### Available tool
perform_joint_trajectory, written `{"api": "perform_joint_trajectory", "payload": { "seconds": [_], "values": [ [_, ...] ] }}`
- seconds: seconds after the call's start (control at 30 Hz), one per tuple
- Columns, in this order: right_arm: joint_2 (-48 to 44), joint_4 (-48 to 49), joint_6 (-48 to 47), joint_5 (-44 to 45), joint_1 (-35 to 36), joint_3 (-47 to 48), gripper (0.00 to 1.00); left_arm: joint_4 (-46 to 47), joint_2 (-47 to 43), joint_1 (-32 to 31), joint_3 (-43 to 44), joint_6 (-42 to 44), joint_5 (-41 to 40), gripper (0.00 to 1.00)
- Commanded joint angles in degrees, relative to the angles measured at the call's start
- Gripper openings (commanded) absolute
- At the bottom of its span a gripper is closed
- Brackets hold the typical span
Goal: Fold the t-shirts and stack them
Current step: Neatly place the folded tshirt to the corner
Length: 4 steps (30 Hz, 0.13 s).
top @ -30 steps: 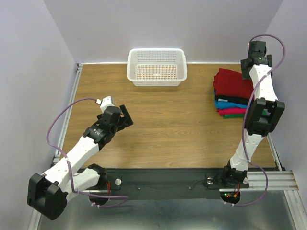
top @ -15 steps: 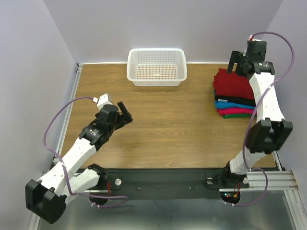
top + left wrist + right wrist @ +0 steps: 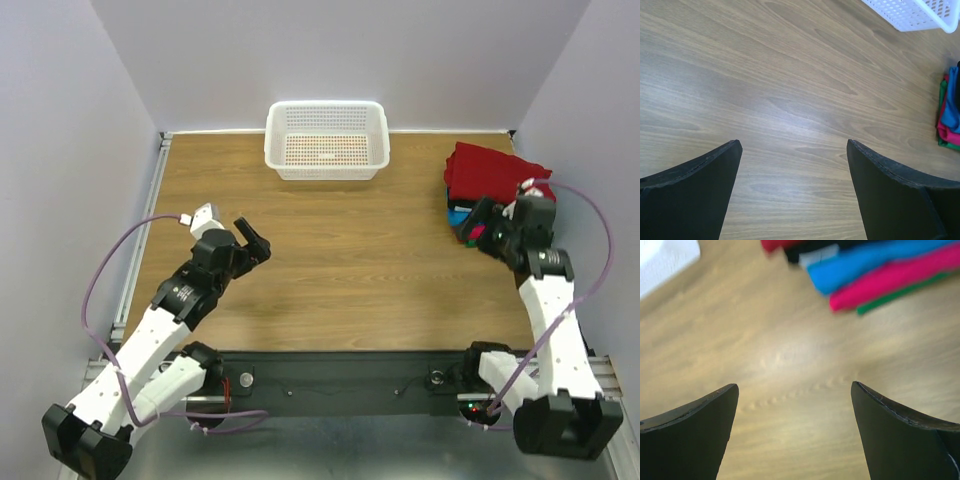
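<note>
Stack of folded shirts sits at the far right of the bench, close to its right edge. Red shirt lies on top.

Below it, seen edge-on from my right wrist:
- black shirt
- blue shirt
- magenta shirt
- green shirt, lowest, against the wood

That view is blurred, so no finer detail.

My right hand is at the stack's near-left corner and hides part of the lower layers from above. Fingers are spread wide with nothing between them, only bare bench under the gap. I cannot tell whether the hand touches the cloth.

My left hand hangs over the left half of the bench, well apart from the stack. Its fingers are spread too and hold nothing. From its wrist the stack shows only at the right margin.

White basket stands at the middle of the far edge, apart from the stack and from both hands.
</note>
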Motion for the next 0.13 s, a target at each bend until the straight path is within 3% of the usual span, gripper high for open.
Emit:
{"api": "perform_joint_trajectory", "payload": {
  "seconds": [0.0,0.1],
  "values": [
    [-8.53,5.1,-0.49,-8.39,-0.27,-9.65,1.0,-2.01,0.3,0.34,1.24,-0.42,-0.66,0.98],
    [-14.6,6.42,0.56,-6.73,-0.27,-13.79,1.0,-1.75,0.56,0.26,1.16,-1.21,-0.58,0.99]
  ]
}}
